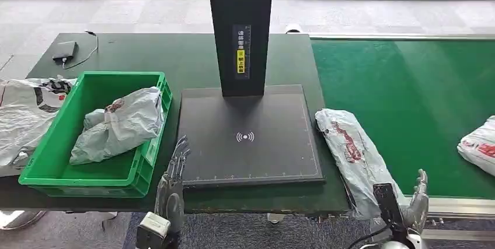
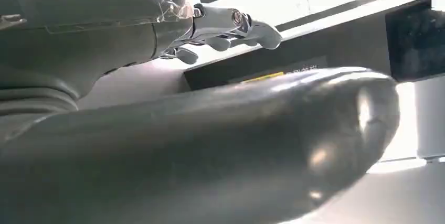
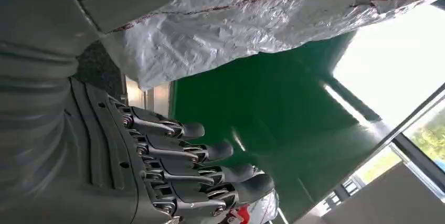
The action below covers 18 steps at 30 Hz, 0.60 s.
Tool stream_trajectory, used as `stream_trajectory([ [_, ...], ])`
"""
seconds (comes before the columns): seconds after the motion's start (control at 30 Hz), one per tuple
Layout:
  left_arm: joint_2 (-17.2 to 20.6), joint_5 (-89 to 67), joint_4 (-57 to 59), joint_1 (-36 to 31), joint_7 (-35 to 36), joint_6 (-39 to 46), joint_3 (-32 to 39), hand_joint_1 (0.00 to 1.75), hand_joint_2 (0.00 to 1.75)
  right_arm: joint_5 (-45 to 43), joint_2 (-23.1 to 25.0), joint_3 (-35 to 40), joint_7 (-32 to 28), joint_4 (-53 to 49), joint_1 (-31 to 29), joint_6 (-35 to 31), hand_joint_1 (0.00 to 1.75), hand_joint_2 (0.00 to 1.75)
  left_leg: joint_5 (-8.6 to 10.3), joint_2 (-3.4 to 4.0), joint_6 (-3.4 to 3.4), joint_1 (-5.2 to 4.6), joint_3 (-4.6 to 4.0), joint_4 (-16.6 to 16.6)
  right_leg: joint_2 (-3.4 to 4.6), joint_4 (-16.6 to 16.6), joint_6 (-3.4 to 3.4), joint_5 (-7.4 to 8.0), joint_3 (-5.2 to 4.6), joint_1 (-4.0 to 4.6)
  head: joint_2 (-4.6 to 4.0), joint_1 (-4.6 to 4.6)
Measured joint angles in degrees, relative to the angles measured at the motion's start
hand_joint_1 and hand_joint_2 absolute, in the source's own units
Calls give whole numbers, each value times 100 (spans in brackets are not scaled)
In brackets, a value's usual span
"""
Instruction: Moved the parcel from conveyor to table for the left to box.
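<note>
- grey bags (image 1: 23,118) lie flat at the far left table (image 1: 146,56) edge, well left of the left hand
- phone (image 1: 64,51) with a cable, far back on the table, well beyond the left hand
- green crate (image 1: 87,176) just left of the left hand, holds a crumpled grey bag (image 1: 119,123)
- left hand (image 1: 172,173) at the table's near edge, between the crate and the black pad; fingers straight and apart, holding nothing; left wrist view: fingers (image 2: 231,24) stretched out, nothing in them
- black pad (image 1: 251,138) just right of the left hand, black post (image 1: 240,27) rising from its far side, yellow label on the post
- parcel (image 1: 353,150), grey with red print, lies on the table's right edge, between the pad and the conveyor (image 1: 408,97), just left of and beyond the right hand, not touching it
- right hand (image 1: 415,202) low at the near edge by the conveyor, open, fingers up, empty; right wrist view: fingers (image 3: 199,153) slightly curled, apart, with the parcel (image 3: 252,24) close by
- second parcel (image 1: 480,144), white and red, on the conveyor at the far right, beyond the right hand
</note>
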Motion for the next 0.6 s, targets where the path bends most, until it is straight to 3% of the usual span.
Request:
stream_trajectory([
  [0.17, 9, 39, 4, 0, 9, 50, -11, 0, 0, -79, -6, 2, 71, 243, -171, 113, 0, 175, 1, 0, 0, 0, 1, 0, 0, 0, 0, 0, 0, 0, 2, 0],
  [0.6, 20, 90, 144, -179, 61, 50, -72, 0, 0, 1075, -103, 617, 1523, 1562, -763, 536, 0, 175, 0, 13, -2, 5, 10, 0, 13, 0, -1, 1, 2, 5, 2, 0],
])
